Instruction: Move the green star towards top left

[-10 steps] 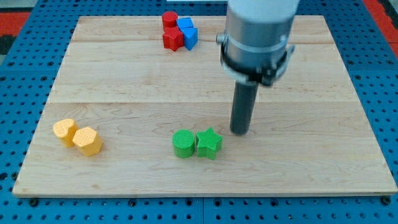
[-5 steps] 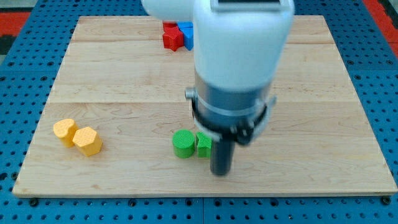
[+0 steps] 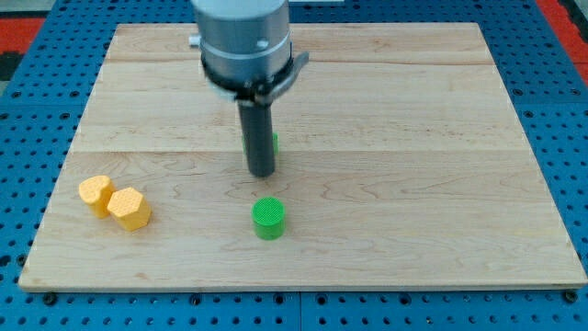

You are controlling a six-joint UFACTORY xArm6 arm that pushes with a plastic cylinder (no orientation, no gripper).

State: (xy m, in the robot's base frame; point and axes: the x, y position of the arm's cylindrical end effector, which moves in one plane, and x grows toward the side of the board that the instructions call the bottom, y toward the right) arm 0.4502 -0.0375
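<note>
My tip (image 3: 262, 172) stands near the board's middle, a little left of centre. The green star (image 3: 274, 142) is almost wholly hidden behind the rod; only a green sliver shows at the rod's right edge, just above the tip. The green cylinder (image 3: 269, 218) stands alone below the tip, toward the view's bottom, apart from the rod.
Two yellow blocks, a heart (image 3: 95, 194) and a hexagon (image 3: 130, 208), sit touching at the view's lower left. The wooden board (image 3: 441, 184) lies on a blue pegboard. The arm's grey body (image 3: 243, 41) hides the board's top centre, where red and blue blocks stood earlier.
The tip swung round below the green star, then swept up and left. The star has left the green cylinder's side and now sits higher, behind the rod. The cylinder barely moved.
</note>
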